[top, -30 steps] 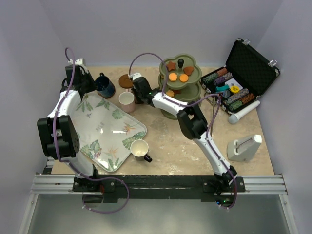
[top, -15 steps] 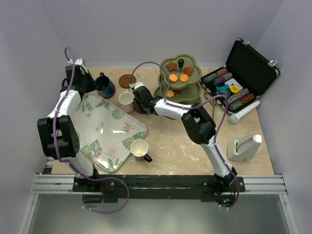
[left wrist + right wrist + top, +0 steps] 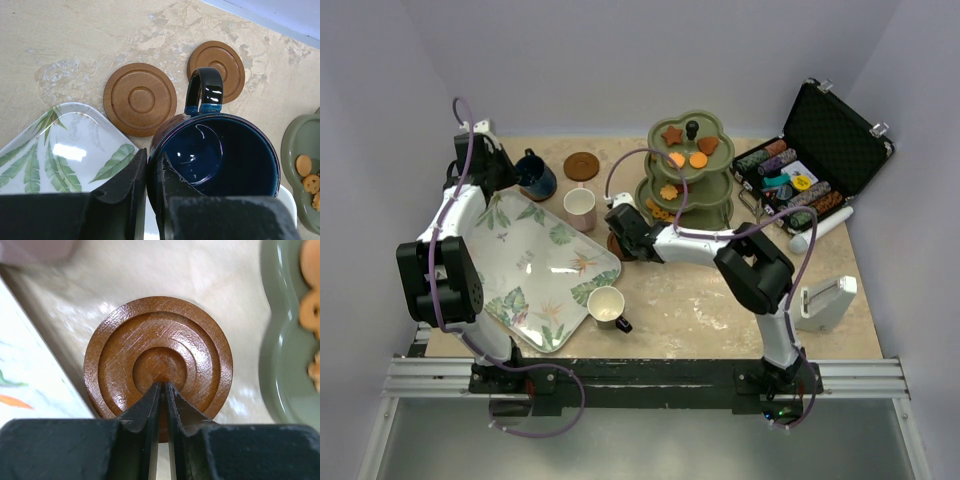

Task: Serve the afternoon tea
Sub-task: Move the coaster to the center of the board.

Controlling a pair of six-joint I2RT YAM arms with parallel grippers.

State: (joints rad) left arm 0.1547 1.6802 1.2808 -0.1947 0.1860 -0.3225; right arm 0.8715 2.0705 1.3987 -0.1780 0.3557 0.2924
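A round brown saucer (image 3: 158, 335) fills the middle of the frame, lying on the pale table (image 3: 200, 275). The right gripper (image 3: 163, 385) rises from the bottom edge. Its two black fingers are drawn almost together, and their tips reach the saucer's centre ring. A green stand (image 3: 280, 340) holding biscuits (image 3: 310, 257) runs down the right edge, and a leaf-patterned tray (image 3: 30, 365) lies at the left.

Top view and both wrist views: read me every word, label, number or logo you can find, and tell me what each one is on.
No text can be read in any view.
Case: the yellow disc inside bears a dark mark, too small to read.
White box: no marking shows.
Tray: leaf pattern only.
Navy cup, saucer, stand: plain, no lettering.
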